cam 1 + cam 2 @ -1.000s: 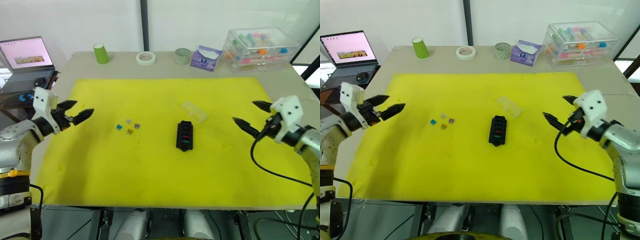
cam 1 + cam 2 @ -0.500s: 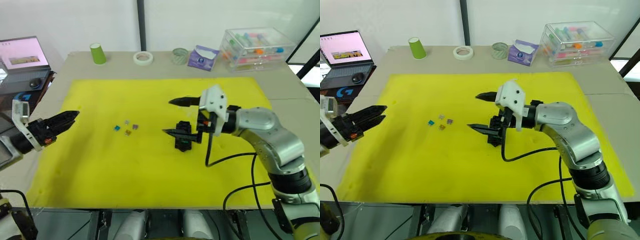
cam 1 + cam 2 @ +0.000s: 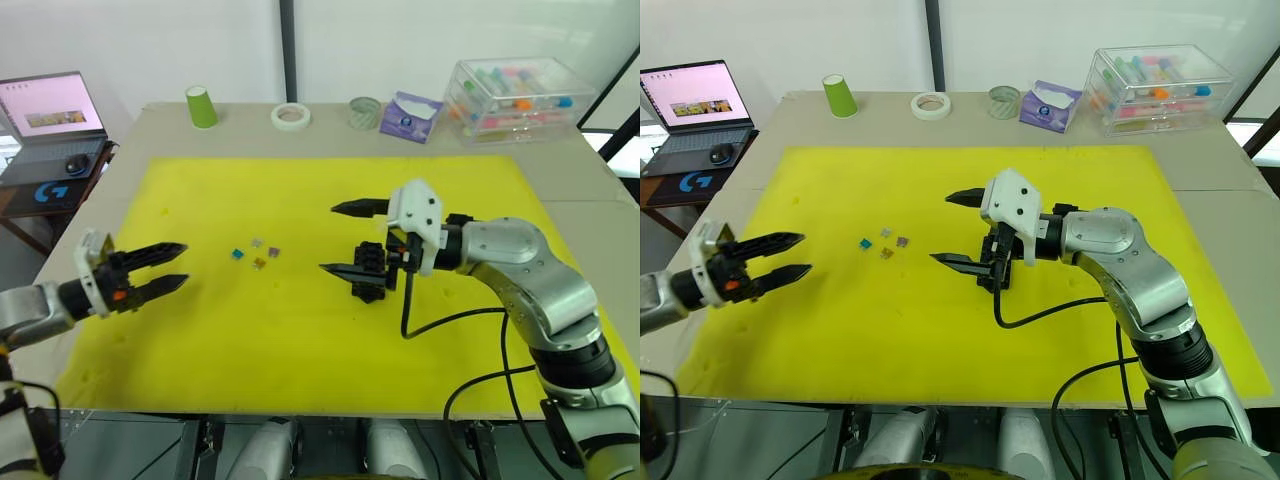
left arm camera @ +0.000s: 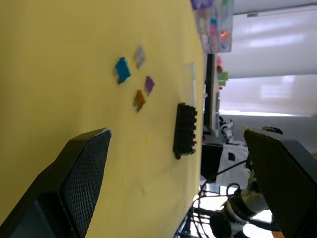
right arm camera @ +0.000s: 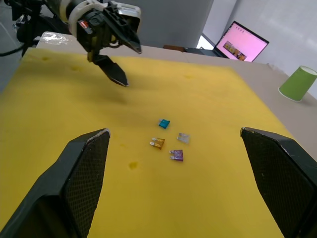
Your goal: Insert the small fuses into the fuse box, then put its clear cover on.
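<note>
The black fuse box [image 3: 366, 281] lies mid-mat, partly covered by my right gripper [image 3: 330, 238]. That gripper hangs open well above the box, its fingers pointing left toward the small fuses. A teal fuse [image 3: 238, 254], a grey one [image 3: 257, 242], a purple one [image 3: 274, 252] and a brown one [image 3: 259, 263] lie loose in a cluster left of the box. My left gripper [image 3: 183, 263] hovers open and empty at the mat's left side, pointing at the fuses. The clear cover [image 4: 190, 84] shows faintly beyond the box in the left wrist view.
The yellow mat [image 3: 300, 330] covers most of the table. Along the far edge stand a green cup [image 3: 202, 106], a tape roll [image 3: 291, 116], a small jar [image 3: 365, 111], a purple tissue pack [image 3: 410, 115] and a large clear storage box [image 3: 520, 95]. A laptop [image 3: 55, 110] sits far left.
My right arm swung in from the mat's right side to over the fuse box, then edged slightly left. My left gripper dropped nearer and moved right, its fingers staying wide open.
</note>
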Robot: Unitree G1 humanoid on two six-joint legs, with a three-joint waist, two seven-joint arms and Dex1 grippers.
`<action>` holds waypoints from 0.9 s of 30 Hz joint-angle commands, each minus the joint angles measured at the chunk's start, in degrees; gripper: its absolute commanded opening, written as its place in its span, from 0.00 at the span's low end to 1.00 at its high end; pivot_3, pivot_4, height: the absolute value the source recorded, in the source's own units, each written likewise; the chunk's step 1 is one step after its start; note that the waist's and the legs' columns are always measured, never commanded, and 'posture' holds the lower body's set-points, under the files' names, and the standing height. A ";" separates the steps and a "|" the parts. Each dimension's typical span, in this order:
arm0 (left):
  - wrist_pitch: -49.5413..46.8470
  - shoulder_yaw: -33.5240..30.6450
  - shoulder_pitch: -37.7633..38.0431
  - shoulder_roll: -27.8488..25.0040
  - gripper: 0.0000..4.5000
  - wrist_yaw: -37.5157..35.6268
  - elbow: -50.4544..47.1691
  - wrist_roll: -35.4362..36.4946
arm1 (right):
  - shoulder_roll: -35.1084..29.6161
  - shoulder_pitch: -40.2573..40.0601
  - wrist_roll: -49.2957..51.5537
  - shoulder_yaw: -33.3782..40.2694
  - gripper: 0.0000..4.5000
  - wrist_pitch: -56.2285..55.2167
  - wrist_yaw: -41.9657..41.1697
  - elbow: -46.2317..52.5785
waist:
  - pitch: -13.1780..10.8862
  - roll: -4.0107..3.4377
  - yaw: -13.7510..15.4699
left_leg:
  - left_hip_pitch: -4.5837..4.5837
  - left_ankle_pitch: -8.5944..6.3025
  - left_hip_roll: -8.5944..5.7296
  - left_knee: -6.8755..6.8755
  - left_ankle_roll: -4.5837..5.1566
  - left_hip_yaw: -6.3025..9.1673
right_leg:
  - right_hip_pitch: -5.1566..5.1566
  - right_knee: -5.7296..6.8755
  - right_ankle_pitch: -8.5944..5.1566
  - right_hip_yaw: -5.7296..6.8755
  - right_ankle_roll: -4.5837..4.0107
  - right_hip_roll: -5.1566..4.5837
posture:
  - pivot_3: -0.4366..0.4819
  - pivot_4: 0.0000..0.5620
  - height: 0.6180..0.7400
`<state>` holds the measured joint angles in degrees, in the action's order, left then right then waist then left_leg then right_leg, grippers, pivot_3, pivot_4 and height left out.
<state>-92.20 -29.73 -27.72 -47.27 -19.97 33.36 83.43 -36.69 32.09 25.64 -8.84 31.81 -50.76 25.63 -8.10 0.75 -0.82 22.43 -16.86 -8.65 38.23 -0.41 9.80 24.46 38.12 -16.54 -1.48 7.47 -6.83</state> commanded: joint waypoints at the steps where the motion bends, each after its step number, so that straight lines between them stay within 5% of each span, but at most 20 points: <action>1: -0.20 1.46 -2.67 1.31 1.00 -0.72 1.42 -3.56 | -0.41 0.01 0.56 1.59 0.99 0.17 0.47 2.64 | 0.00 0.00 -0.20 | 0.00 0.00 0.00 -0.01 0.00 -0.02 | 0.01 0.01 0.00 -0.01 0.00 -0.02 | 0.48 0.27 1.00; 13: 8.72 6.42 -11.69 7.17 1.00 -9.68 8.35 -20.26 | -1.26 -1.14 1.66 3.93 0.99 3.83 2.87 5.34 | 0.01 0.01 0.02 | 0.00 0.00 0.02 -0.03 0.00 -0.06 | 0.05 0.01 0.00 0.00 0.00 -0.02 | 0.48 0.27 1.00; 27: 10.25 7.03 -15.44 10.66 1.00 -16.18 12.96 -30.60 | -0.68 -0.02 2.21 3.78 0.99 4.97 3.76 5.32 | 0.02 0.03 0.43 | 0.00 0.00 0.00 0.02 0.00 -0.04 | -0.01 0.01 0.00 0.03 0.00 -0.01 | 0.48 0.27 1.00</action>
<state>-82.82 -23.35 -42.49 -37.42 -35.68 45.48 54.62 -37.38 30.83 27.28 -6.23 37.21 -47.26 28.95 -8.08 0.78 -0.39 22.44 -16.86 -8.65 38.25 -0.41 9.76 24.44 38.13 -16.54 -1.45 7.47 -6.84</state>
